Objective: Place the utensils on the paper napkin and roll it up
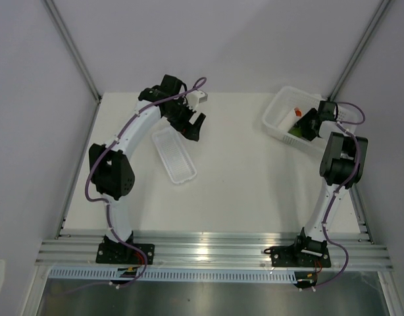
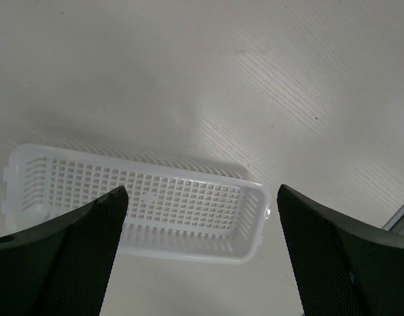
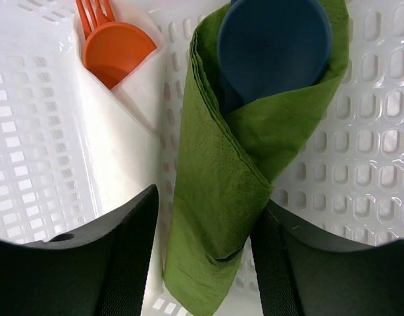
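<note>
The olive-green paper napkin (image 3: 215, 178) lies rolled up in a white perforated basket (image 3: 379, 171), and a dark blue spoon (image 3: 274, 46) sticks out of its top. My right gripper (image 3: 205, 204) straddles the lower end of the roll. Its right finger touches the paper, while a thin gap shows on the left, so the jaws are open. In the top view this gripper (image 1: 306, 125) is inside the basket (image 1: 277, 112) at the back right. My left gripper (image 2: 202, 191) hangs wide open and empty over the table.
A white napkin roll with orange utensils (image 3: 116, 49) lies beside the green roll in the basket. A narrow white ribbed tray (image 1: 174, 155) lies empty on the table, just below my left gripper (image 1: 189, 125). Grey walls close off the back and sides.
</note>
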Action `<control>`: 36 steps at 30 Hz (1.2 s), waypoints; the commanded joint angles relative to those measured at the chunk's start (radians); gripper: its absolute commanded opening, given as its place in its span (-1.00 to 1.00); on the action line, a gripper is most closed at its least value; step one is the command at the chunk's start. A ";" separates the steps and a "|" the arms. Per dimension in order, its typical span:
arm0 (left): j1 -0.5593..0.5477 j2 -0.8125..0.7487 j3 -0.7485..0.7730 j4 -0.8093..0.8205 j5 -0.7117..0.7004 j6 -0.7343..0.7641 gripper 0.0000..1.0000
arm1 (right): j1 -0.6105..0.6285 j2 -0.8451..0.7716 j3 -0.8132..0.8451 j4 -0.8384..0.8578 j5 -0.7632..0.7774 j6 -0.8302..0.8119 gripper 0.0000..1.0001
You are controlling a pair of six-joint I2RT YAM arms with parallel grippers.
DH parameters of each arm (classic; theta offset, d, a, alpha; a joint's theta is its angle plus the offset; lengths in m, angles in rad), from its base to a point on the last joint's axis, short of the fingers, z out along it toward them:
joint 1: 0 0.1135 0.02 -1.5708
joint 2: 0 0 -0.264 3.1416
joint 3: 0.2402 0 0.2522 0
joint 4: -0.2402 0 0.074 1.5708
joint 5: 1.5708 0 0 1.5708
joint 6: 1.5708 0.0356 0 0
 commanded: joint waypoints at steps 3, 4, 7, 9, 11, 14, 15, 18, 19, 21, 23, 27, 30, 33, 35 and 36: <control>-0.012 0.007 0.041 0.031 0.036 -0.008 0.91 | 0.042 -0.056 -0.138 -0.092 -0.073 -0.022 0.15; -0.022 0.016 0.045 0.040 0.038 -0.017 0.91 | 0.051 -0.068 -0.173 -0.092 -0.086 -0.022 0.15; -0.048 0.047 0.070 0.063 0.035 -0.057 0.89 | 0.088 -0.126 -0.260 -0.068 -0.121 -0.016 0.15; -0.073 0.068 0.082 0.086 0.027 -0.094 0.89 | 0.109 -0.154 -0.297 -0.052 -0.144 -0.007 0.15; -0.093 0.104 0.113 0.106 0.018 -0.111 0.89 | 0.114 -0.186 -0.334 -0.051 -0.149 -0.010 0.15; -0.133 0.160 0.189 0.129 0.018 -0.126 0.90 | 0.084 -0.217 -0.360 -0.063 -0.112 -0.027 0.17; -0.145 0.176 0.228 0.123 0.022 -0.137 0.90 | 0.051 -0.219 -0.366 -0.065 -0.107 -0.030 0.18; -0.151 0.201 0.265 0.131 0.045 -0.163 0.90 | 0.007 -0.214 -0.377 -0.072 -0.093 -0.044 0.19; -0.154 0.201 0.260 0.132 0.047 -0.163 0.90 | -0.004 -0.214 -0.382 -0.071 -0.089 -0.045 0.18; -0.165 0.205 0.262 0.143 0.027 -0.148 0.90 | -0.003 -0.222 -0.388 -0.063 -0.069 -0.057 0.18; -0.174 0.210 0.260 0.166 0.010 -0.145 0.90 | 0.014 -0.225 -0.390 -0.049 -0.079 -0.060 0.18; -0.211 0.246 0.301 0.284 -0.008 -0.195 0.91 | 0.050 -0.222 -0.386 -0.045 -0.104 -0.070 0.18; -0.240 0.271 0.314 0.365 -0.079 -0.240 0.88 | 0.068 -0.234 -0.400 -0.040 -0.138 -0.083 0.18; -0.263 0.300 0.318 0.419 -0.133 -0.270 0.88 | 0.086 -0.252 -0.422 -0.052 -0.147 -0.099 0.18; -0.282 0.326 0.338 0.460 -0.151 -0.284 0.89 | 0.083 -0.271 -0.443 -0.045 -0.153 -0.102 0.18; -0.289 0.338 0.355 0.477 -0.159 -0.287 0.89 | 0.080 -0.275 -0.446 -0.043 -0.153 -0.102 0.17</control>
